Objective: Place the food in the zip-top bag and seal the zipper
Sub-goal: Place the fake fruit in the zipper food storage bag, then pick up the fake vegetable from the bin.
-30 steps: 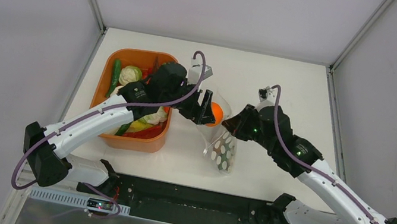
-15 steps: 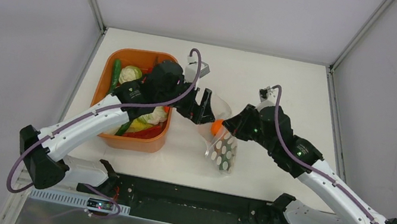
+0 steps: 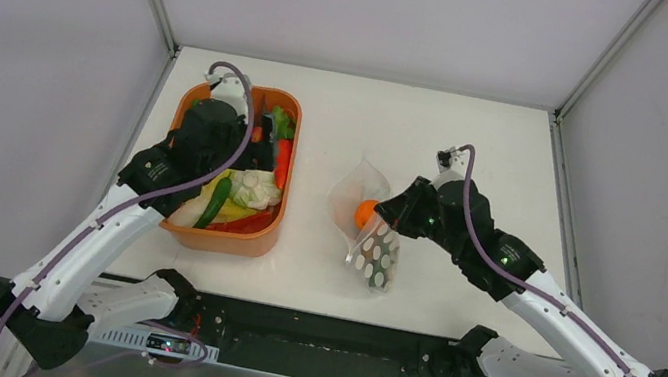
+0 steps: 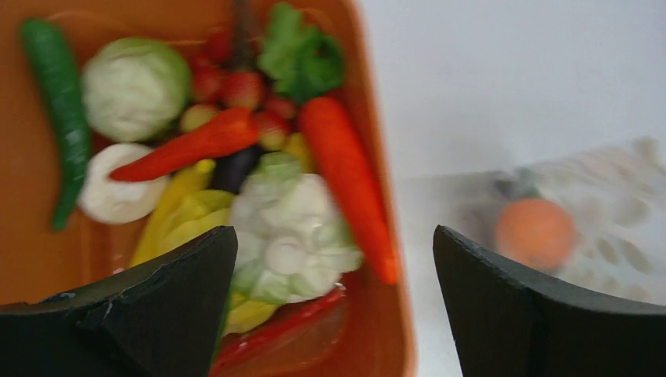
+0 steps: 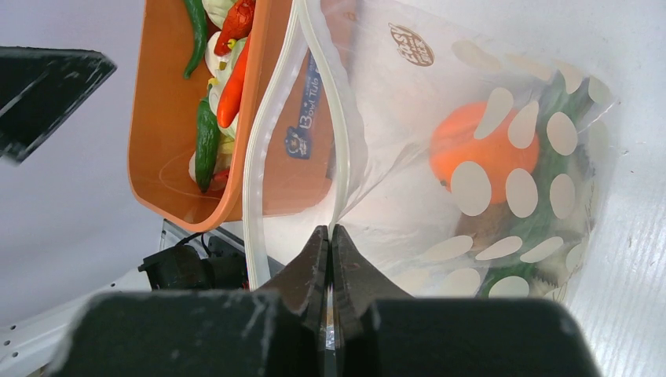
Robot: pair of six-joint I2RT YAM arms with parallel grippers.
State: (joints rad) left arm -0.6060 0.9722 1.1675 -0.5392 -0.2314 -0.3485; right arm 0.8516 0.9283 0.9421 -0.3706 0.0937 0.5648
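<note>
a round brown logo (image 5: 410, 45) on the bag (image 5: 377, 133) is seen but cannot be read, and the bag, an orange ball (image 5: 479, 149) inside, is held on the table (image 3: 479, 141) with its zipper (image 5: 253, 157) edge pinched in the right claw (image 5: 330, 236), mouth turned to the tub (image 3: 231, 238), above which the left claw (image 4: 334, 236) is spread apart, empty.

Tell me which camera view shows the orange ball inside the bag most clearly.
The right wrist view: the orange ball is close and sharp through the zip-top bag, though white dots cover parts. Top external shows it small; left wrist shows it blurred.
</note>
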